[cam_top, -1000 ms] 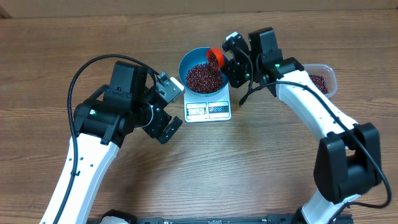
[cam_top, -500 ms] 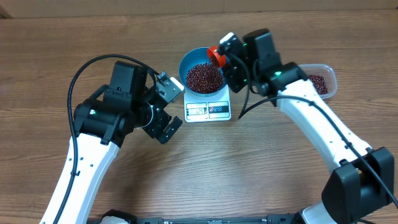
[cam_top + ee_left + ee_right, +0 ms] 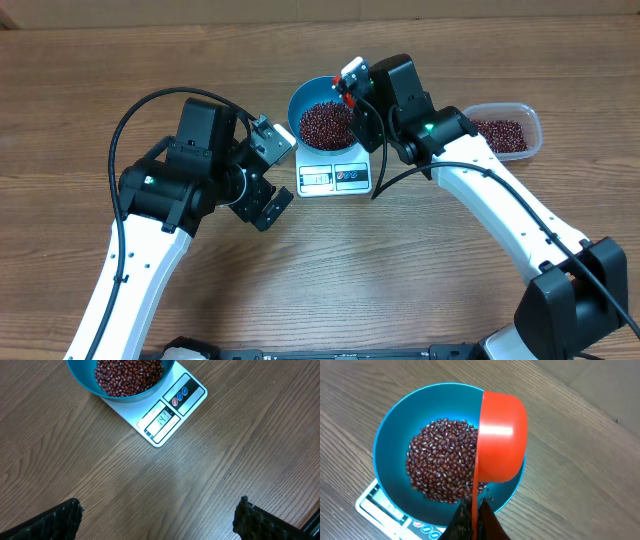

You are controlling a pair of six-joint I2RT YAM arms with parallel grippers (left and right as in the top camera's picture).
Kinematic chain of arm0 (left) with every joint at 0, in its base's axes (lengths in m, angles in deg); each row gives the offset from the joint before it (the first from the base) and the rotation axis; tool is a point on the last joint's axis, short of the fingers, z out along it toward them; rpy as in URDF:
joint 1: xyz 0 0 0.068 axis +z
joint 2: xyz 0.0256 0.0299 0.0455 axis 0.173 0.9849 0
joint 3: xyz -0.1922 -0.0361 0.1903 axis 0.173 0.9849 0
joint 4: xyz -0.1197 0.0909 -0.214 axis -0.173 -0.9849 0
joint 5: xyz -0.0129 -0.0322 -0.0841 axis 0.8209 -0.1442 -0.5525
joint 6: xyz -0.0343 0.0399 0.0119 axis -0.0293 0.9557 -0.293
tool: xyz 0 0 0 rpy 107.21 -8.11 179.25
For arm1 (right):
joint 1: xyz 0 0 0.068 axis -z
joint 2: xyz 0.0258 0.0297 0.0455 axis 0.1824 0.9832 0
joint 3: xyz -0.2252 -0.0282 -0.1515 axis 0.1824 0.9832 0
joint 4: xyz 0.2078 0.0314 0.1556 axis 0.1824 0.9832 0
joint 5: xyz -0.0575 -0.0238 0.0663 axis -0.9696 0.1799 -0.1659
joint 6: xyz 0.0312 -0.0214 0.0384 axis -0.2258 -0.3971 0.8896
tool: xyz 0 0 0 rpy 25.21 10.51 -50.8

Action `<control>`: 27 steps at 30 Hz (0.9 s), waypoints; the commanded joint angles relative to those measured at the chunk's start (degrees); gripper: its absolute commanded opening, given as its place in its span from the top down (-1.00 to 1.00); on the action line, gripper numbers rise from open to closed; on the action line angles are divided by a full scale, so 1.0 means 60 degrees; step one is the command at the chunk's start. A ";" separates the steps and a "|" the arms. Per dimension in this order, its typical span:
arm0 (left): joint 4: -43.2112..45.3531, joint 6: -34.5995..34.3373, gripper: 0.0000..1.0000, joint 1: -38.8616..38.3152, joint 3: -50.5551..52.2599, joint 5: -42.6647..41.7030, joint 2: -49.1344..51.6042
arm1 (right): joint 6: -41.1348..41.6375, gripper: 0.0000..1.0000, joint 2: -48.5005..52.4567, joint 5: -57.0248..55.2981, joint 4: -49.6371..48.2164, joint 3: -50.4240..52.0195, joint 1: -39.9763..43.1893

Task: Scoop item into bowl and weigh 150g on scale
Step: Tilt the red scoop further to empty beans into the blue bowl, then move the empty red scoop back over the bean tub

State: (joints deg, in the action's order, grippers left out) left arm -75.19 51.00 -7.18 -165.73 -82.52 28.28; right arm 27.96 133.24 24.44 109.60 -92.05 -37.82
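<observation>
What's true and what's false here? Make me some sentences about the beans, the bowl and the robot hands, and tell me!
1. The blue bowl sits on the white scale. True.
2. The bowl is empty. False: it holds red-brown beans.
3. The right gripper holds an orange scoop tipped over the bowl. True.
4. The left gripper is clamped on the scale. False: it is open, holding nothing, above bare table.
5. The clear tub is empty. False: it has beans in it too.

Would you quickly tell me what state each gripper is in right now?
Left gripper: open, holding nothing.
Right gripper: closed on the handle of the red scoop, which is tipped over the blue bowl.
</observation>
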 commanded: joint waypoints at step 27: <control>0.0004 0.0113 -0.99 0.0040 0.0018 -0.0069 0.0040 | 0.0342 0.92 -0.2539 -0.0550 0.3093 -0.0018 0.4918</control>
State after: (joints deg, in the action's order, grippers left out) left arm -75.19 51.00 -7.18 -165.73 -82.52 28.28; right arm 29.36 117.53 21.93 127.44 -92.03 -13.93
